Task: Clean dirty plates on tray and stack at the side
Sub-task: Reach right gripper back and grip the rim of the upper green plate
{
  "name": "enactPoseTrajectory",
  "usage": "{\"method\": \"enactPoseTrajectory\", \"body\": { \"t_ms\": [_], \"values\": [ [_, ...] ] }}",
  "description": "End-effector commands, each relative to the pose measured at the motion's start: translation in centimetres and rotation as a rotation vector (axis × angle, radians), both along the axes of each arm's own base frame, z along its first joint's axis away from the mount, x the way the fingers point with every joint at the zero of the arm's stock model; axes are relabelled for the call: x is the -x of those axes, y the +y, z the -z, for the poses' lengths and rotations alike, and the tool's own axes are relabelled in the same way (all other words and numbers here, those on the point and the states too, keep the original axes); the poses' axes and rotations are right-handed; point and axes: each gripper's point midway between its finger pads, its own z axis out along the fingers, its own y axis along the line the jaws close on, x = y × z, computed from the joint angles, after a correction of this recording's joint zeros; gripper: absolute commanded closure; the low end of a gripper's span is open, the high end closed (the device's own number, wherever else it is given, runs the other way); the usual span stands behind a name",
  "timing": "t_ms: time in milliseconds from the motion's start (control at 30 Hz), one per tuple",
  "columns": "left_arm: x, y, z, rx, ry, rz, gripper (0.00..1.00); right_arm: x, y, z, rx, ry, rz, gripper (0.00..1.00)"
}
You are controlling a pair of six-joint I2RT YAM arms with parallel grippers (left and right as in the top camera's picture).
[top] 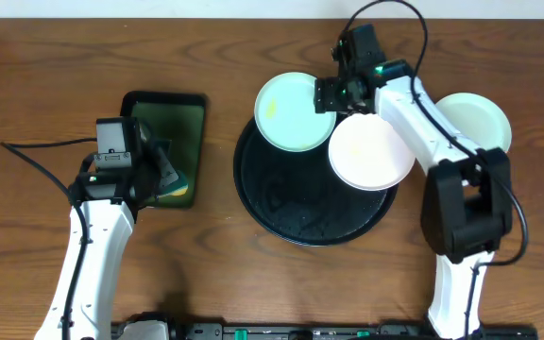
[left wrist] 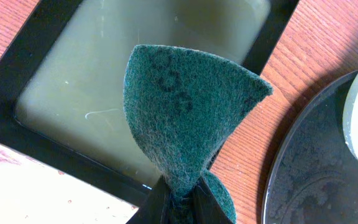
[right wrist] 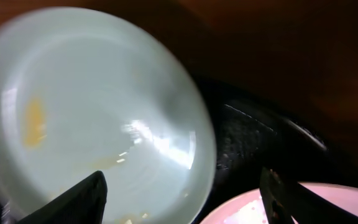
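Note:
The round black tray [top: 291,212] lies mid-table. A mint plate [top: 291,111] with yellow smears rests on its upper left rim. A white plate [top: 371,153] rests on its upper right. A second pale mint plate [top: 480,121] lies on the wood at the right. My right gripper [top: 332,94] is open at the mint plate's right edge. In the right wrist view, the plate's rim [right wrist: 104,106] lies between the spread fingers [right wrist: 182,177]. My left gripper [top: 168,175] is shut on a green scouring pad [left wrist: 185,106], held above the rectangular tray.
The small rectangular black tray [top: 163,106] with a green inside is at the left, also seen in the left wrist view [left wrist: 23,56]. The round tray's rim [left wrist: 309,168] lies right of the pad. The right arm reaches over the white plate.

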Motion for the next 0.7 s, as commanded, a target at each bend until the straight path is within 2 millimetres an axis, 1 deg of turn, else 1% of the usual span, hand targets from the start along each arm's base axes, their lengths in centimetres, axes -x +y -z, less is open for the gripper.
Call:
{"method": "enactPoseTrajectory", "body": {
  "t_ms": [0, 100, 267, 467, 667],
  "values": [
    [0.3, -0.1, 0.2, 0.001, 0.006, 0.017, 0.92, -0.5, -0.5, 1.1, 0.031, 0.012, 0.102, 0.25],
    [0.3, -0.1, 0.2, 0.001, 0.005, 0.017, 0.93, -0.4, -0.2, 1.7, 0.024, 0.025, 0.094, 0.26],
    [0.3, -0.1, 0.2, 0.001, 0.005, 0.017, 0.92, 0.1, 0.8, 1.8, 0.022, 0.028, 0.083, 0.33],
    [0.3, -0.1, 0.2, 0.001, 0.006, 0.017, 0.92, 0.4, 1.3, 2.3, 0.063, 0.021, 0.11, 0.36],
    [0.7, -0.1, 0.4, 0.002, 0.024, 0.017, 0.92, 0.8, 1.1, 4.4, 0.076, 0.065, 0.161, 0.37]
  ]
}}
